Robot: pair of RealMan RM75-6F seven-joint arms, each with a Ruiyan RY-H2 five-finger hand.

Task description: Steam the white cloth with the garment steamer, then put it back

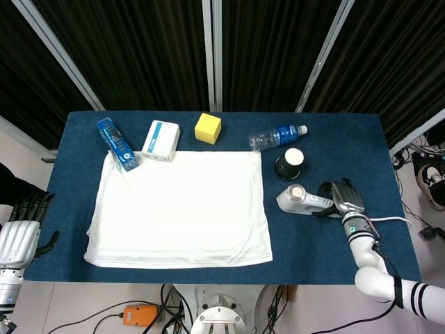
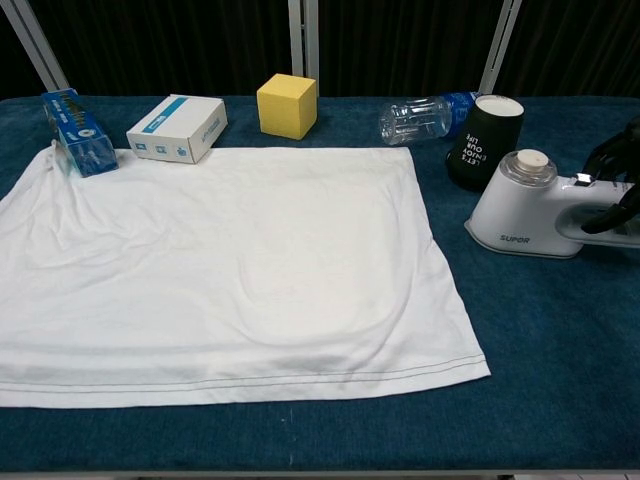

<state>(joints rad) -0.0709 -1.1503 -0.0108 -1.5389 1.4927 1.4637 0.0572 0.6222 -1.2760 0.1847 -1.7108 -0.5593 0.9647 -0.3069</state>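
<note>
Lying flat on the blue table (image 1: 389,139), the white cloth (image 1: 182,207) serves as the landmark: a broad rectangle with soft wrinkles toward its left edge, a stitched hem along its near edge, and its far-left corner bunched against the blue carton (image 1: 117,143). Just right of the cloth sits the garment steamer (image 2: 535,214), a white body with a round cap on top, the word SUPOR on its side, and a handle running away from the cloth. The right hand (image 1: 339,197) has dark fingers curled around that handle, closing on it, while the steamer rests on the table. Beyond the cloth's far edge stand a white box (image 1: 161,140) and a yellow cube (image 1: 208,128); off its far-right corner lie a clear bottle (image 1: 277,136) and a black cup (image 1: 289,163). The left hand (image 1: 21,233) hangs off the table left of the cloth, fingers apart, holding nothing.
</note>
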